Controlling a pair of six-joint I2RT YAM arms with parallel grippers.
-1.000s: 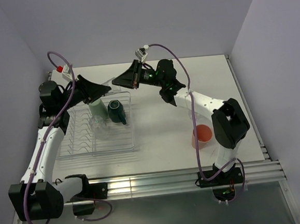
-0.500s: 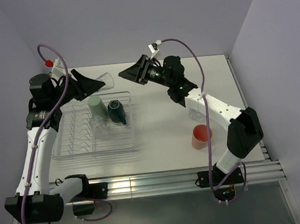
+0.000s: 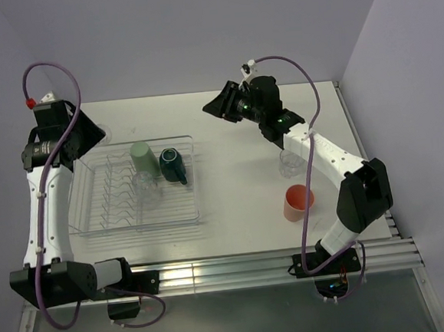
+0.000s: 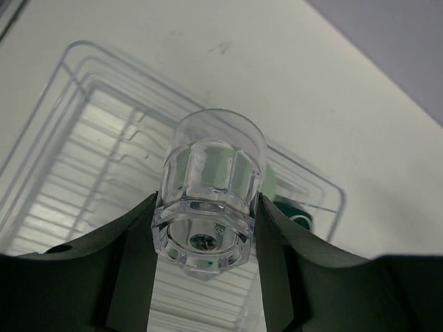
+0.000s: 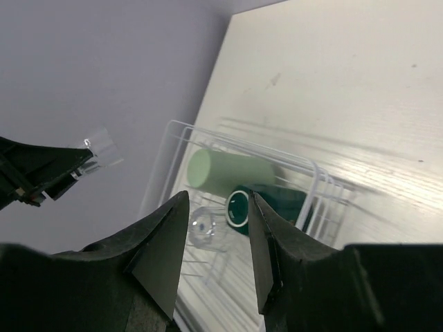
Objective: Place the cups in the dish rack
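My left gripper (image 3: 89,133) is shut on a clear glass (image 4: 208,200) and holds it in the air over the far left corner of the dish rack (image 3: 196,179). The held glass also shows faintly in the top view (image 3: 102,134). In the rack lie a pale green tumbler (image 3: 140,155), a dark teal mug (image 3: 172,164) and a second clear glass (image 3: 145,186). My right gripper (image 3: 213,105) is open and empty, high above the table right of the rack. A third clear glass (image 3: 291,160) and a salmon-pink tumbler (image 3: 298,202) stand on the table at the right.
The rack's left half (image 4: 69,159) holds only bare prongs. The right wrist view shows the rack rim (image 5: 318,180), the green tumbler (image 5: 235,171), the teal mug (image 5: 270,204) and the racked glass (image 5: 203,225). Walls close in on three sides.
My left arm has swung back to the left, carrying the clear glass. My right gripper has drawn away to the right, empty.
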